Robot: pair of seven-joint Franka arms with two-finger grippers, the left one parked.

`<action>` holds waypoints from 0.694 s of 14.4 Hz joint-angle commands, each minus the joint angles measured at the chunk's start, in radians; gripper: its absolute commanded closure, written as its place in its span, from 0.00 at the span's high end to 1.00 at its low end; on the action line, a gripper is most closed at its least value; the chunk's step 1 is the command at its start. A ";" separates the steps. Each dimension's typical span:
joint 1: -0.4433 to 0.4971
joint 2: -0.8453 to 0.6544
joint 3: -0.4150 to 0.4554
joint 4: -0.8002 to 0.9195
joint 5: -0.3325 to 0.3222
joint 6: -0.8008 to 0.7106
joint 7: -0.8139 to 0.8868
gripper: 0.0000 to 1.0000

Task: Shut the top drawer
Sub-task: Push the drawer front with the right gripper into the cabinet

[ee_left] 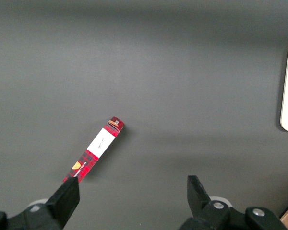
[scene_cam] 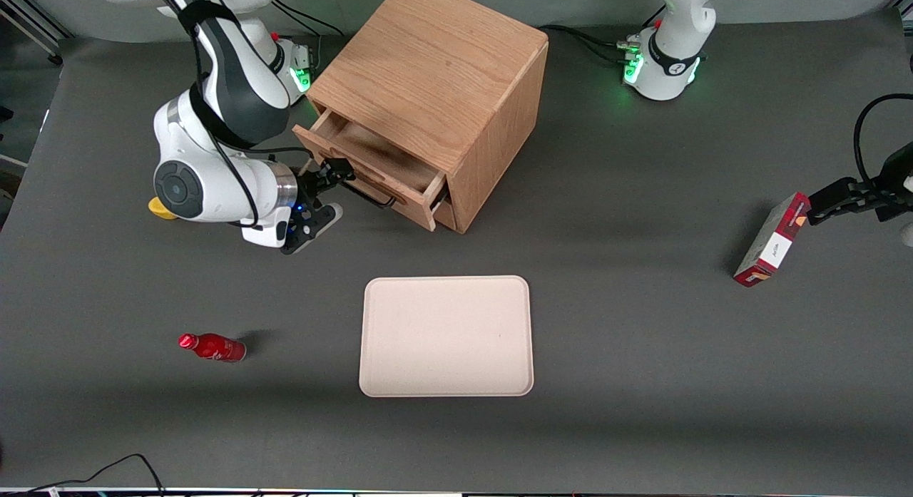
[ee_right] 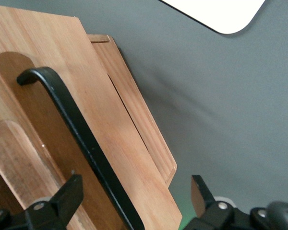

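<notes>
Top drawer (scene_cam: 371, 165), a shallow light-oak tray with a black wire handle (scene_cam: 367, 195), is standing pulled partway out of the boxy oak cabinet (scene_cam: 435, 90), which is sitting near the bench's edge farthest from the front camera. Going left to right in the front view: a small red bottle (scene_cam: 212, 347) is lying on its side toward the working arm's end of the grey bench (scene_cam: 642, 354); the right arm's black two-finger gripper (scene_cam: 324, 180) is hovering in front of the drawer face, its fingers spread wide and straddling the handle without gripping anything; a cream rectangular tray (scene_cam: 446, 336) is resting mid-bench, nearer the front camera; a red plaid carton (scene_cam: 773, 239) is lying toward the parked arm's end.
</notes>
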 commanded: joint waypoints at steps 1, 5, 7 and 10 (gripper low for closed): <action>0.003 -0.082 0.021 -0.112 0.067 0.051 0.016 1.00; 0.003 -0.110 0.058 -0.154 0.078 0.084 0.059 1.00; 0.003 -0.111 0.066 -0.157 0.078 0.093 0.070 1.00; 0.003 -0.115 0.090 -0.166 0.078 0.105 0.107 1.00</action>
